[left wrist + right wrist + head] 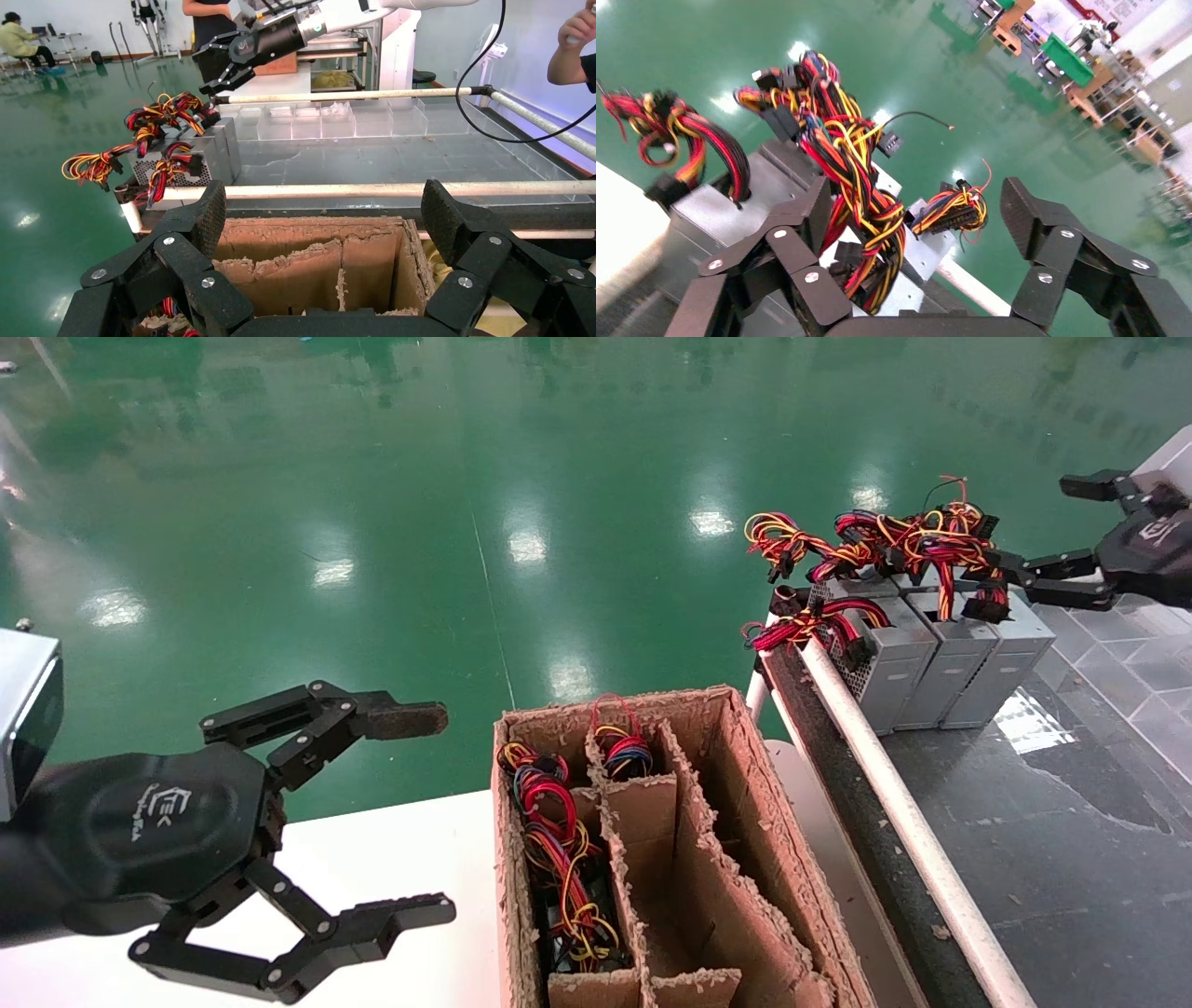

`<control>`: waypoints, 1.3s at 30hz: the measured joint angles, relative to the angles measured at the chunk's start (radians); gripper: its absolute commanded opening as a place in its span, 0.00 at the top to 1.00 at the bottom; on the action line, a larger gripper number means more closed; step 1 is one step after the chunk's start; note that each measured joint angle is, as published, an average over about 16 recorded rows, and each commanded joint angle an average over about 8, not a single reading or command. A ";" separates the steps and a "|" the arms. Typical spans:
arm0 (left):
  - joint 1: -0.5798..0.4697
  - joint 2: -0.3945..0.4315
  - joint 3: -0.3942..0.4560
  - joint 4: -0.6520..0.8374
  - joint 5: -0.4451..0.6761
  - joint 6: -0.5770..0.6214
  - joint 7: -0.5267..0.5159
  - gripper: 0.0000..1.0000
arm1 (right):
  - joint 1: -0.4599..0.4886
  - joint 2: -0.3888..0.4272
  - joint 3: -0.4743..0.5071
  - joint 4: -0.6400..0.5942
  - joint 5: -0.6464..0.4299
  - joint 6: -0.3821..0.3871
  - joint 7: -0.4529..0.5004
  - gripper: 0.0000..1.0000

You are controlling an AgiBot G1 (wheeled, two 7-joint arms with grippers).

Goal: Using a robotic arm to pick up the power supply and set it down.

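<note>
Three grey power supply boxes (954,654) stand side by side at the far left end of the black bench, their red, yellow and black wire bundles (894,537) piled on top. In the left wrist view the boxes (190,151) sit beyond the rail. My right gripper (1048,528) hovers open just past the rightmost box, above the wires. In the right wrist view that gripper (916,210) has the wire bundle (866,210) and a black plug between its spread fingers, touching neither. My left gripper (433,812), with one brown-worn pad, hangs open over the white table, empty.
A worn cardboard box (726,775) with dividers stands between the arms, with wired units in its left compartments. A white rail pipe (894,784) edges the black bench (1071,822). Clear plastic trays (330,119) line the bench's far side. A person's hand (576,35) is nearby.
</note>
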 measured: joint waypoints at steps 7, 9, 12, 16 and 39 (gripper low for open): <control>0.000 0.000 0.000 0.000 0.000 0.000 0.000 0.00 | 0.032 0.015 0.034 -0.030 0.051 0.016 0.152 0.00; 0.000 0.000 0.000 0.000 0.000 0.000 0.000 0.00 | 0.036 0.019 0.045 -0.031 0.070 0.021 0.195 0.00; 0.000 0.000 0.000 0.000 0.000 0.000 0.000 0.00 | 0.033 0.025 0.058 -0.020 0.099 0.027 0.250 0.00; 0.000 0.000 0.000 0.000 0.000 0.000 0.000 0.00 | 0.010 0.035 0.070 0.022 0.138 0.011 0.306 0.00; 0.000 0.000 0.000 0.000 0.000 0.000 0.000 0.00 | -0.304 0.108 0.056 0.533 0.348 -0.158 0.491 0.00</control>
